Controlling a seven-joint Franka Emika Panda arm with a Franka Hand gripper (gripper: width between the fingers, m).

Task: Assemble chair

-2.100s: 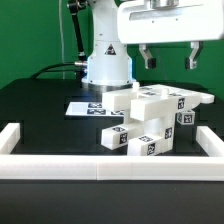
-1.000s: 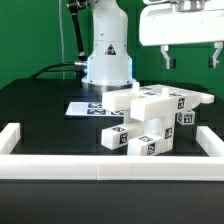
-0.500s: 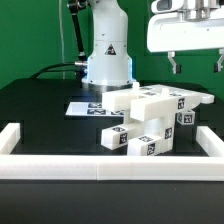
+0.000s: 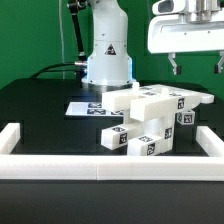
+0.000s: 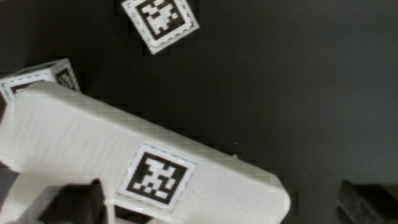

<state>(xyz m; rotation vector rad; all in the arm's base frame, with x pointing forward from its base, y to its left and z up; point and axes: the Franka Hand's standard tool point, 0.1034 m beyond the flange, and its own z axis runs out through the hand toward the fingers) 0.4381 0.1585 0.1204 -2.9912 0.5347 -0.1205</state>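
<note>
The chair (image 4: 150,120) stands half-built as a stack of white blocky parts on the black counter (image 4: 40,110), a little toward 4 o'clock from the counter's middle in the exterior view. Its upper slab (image 4: 165,97) lies across the stack and reaches out toward 3 o'clock. Shorter blocks (image 4: 128,138) sit under it, touching the counter, and black-and-white tags (image 4: 185,117) show on the faces turned to the camera.

The jaws hang well above the chair at about 1 o'clock from it, apart from every part. They stand wide open with nothing between them, and one of the dark fingers (image 4: 175,66) points down at each side. In the wrist view a white chair part (image 5: 107,135) with a square tag (image 5: 160,177) lies well below the fingertips (image 5: 71,205).

At 10 o'clock from the chair, just beside it, the marker board (image 4: 82,106) lies flat on the counter. The arm's white base (image 4: 106,55) rises behind it at 11 o'clock. A plain white border rail (image 4: 100,166) runs along the counter's near edge at 6 o'clock and turns up both sides.
</note>
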